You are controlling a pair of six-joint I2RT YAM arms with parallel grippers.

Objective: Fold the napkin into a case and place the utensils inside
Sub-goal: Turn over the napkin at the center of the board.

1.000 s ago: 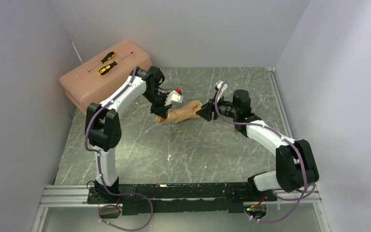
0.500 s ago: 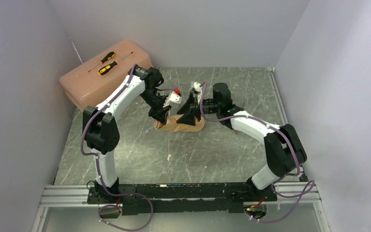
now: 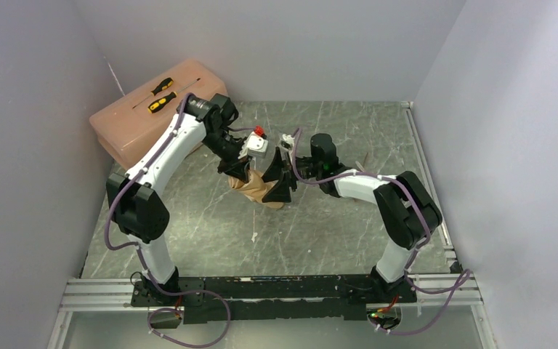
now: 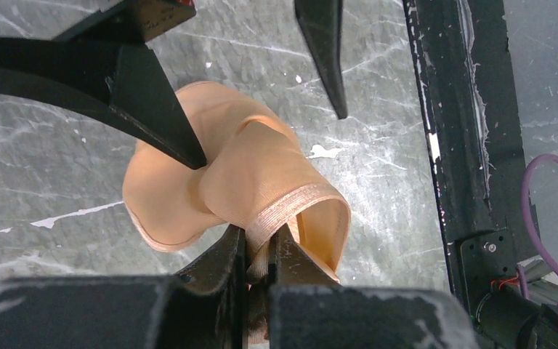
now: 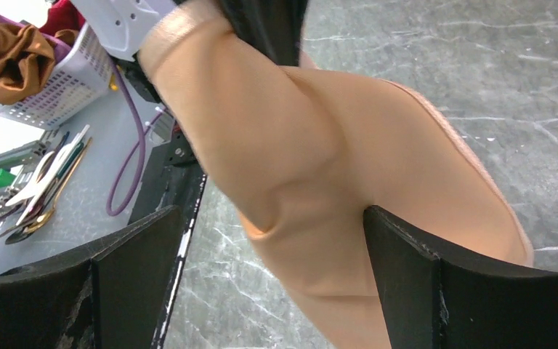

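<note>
The napkin (image 3: 263, 190) is a peach-tan satin cloth, bunched and curled over itself above the table rather than lying as a flat case. My left gripper (image 3: 238, 177) is shut on its stitched hem (image 4: 290, 207), with the cloth pinched between the fingertips (image 4: 259, 256). My right gripper (image 3: 279, 183) stands wide open right beside it. The cloth (image 5: 320, 160) bulges between its fingers (image 5: 436, 291) and lies against the right-hand one without being clamped. In the left wrist view the right gripper's fingers (image 4: 152, 102) straddle the napkin (image 4: 225, 160). I see no utensils on the table.
A pink plastic toolbox (image 3: 127, 127) stands at the back left with two yellow-and-black screwdrivers (image 3: 161, 94) on its lid. The black base rail (image 4: 450, 109) runs close by. Beyond it, a white basket (image 5: 58, 73) and thin gold-coloured pieces (image 5: 40, 211) lie among other tools.
My right gripper moved leftward toward the left gripper, already part open, then opened wide around the cloth. The left arm shifted slightly, still gripping the hem.
</note>
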